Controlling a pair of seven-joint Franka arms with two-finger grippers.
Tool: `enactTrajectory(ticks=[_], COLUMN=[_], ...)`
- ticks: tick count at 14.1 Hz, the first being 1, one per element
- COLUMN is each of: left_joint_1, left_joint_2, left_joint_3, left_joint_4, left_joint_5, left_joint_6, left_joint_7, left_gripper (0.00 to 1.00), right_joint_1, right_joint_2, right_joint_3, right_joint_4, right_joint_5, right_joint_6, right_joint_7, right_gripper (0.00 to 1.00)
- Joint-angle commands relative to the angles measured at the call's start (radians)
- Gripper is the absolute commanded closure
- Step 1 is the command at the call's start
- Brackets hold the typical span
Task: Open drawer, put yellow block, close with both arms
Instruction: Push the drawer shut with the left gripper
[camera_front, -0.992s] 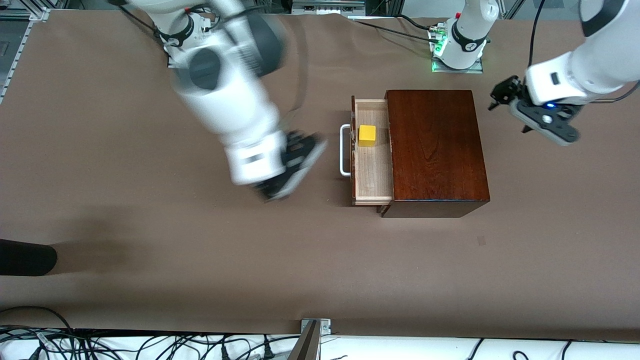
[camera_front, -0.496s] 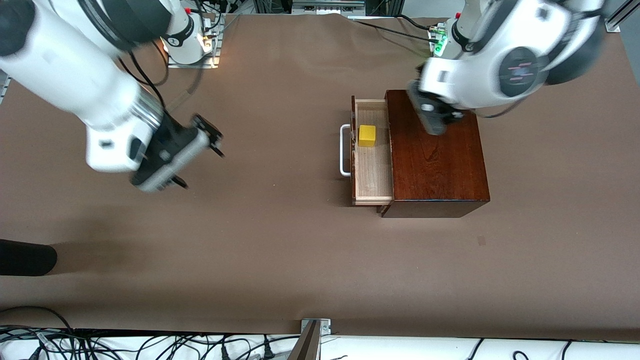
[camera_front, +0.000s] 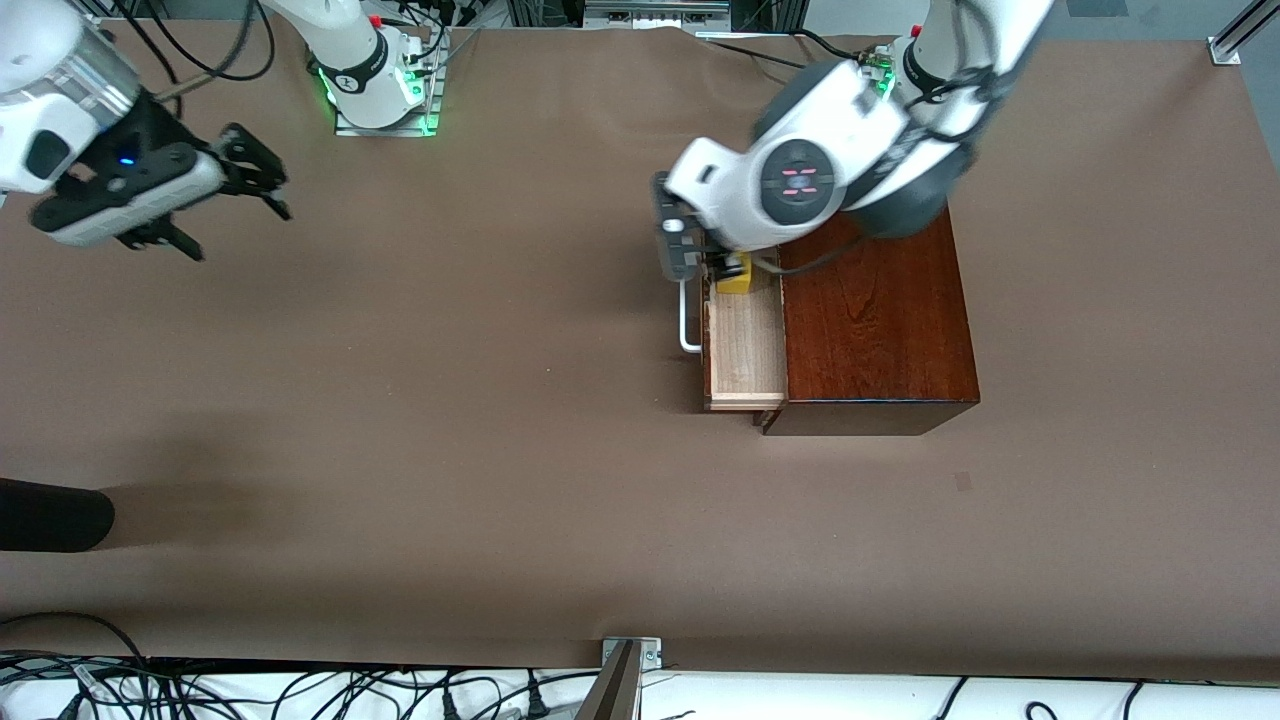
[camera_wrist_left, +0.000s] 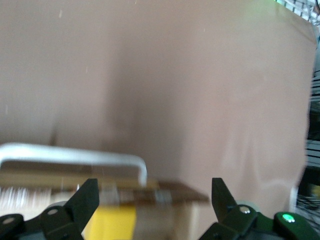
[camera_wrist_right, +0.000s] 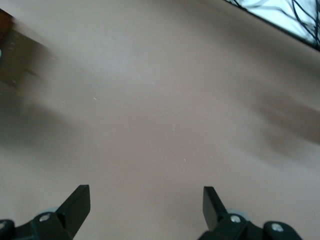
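Note:
The drawer (camera_front: 745, 350) stands pulled out of the dark reddish-brown box (camera_front: 870, 310), with its white handle (camera_front: 685, 325) toward the right arm's end. The yellow block (camera_front: 738, 284) lies in the tray, partly hidden by the left arm. My left gripper (camera_front: 692, 262) is open and empty over the drawer's front. The left wrist view shows it (camera_wrist_left: 154, 200) with the handle (camera_wrist_left: 75, 154) and the block (camera_wrist_left: 112, 222) below. My right gripper (camera_front: 240, 215) is open and empty over bare table at the right arm's end, also seen in its wrist view (camera_wrist_right: 145, 200).
A brown cover (camera_front: 500, 450) spreads over the table. A black object (camera_front: 50, 515) pokes in at the edge by the right arm's end, nearer to the front camera. Cables (camera_front: 300, 690) run along the nearest edge.
The right arm has swung away from the drawer to its own end of the table. The left arm has swung from beside the box across it to the drawer's front. Drawer and block have not moved.

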Motion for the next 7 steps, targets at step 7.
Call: enactTrajectory(ticks=[7], left_joint_1=[-0.100], left_joint_2=[0.157], left_joint_3=[0.013], left_joint_4=[0.004], left_joint_5=[0.331], left_joint_6=[0.115], left_joint_7=[0.098], left_gripper=[0.00], right_joint_1=[-0.002], right_joint_2=[0.009], right_joint_3=[-0.039], right_joint_4=[-0.058], right_joint_5=[-0.057], right_joint_6=[0.031], right_joint_7=[0.022], right_gripper=[0.00])
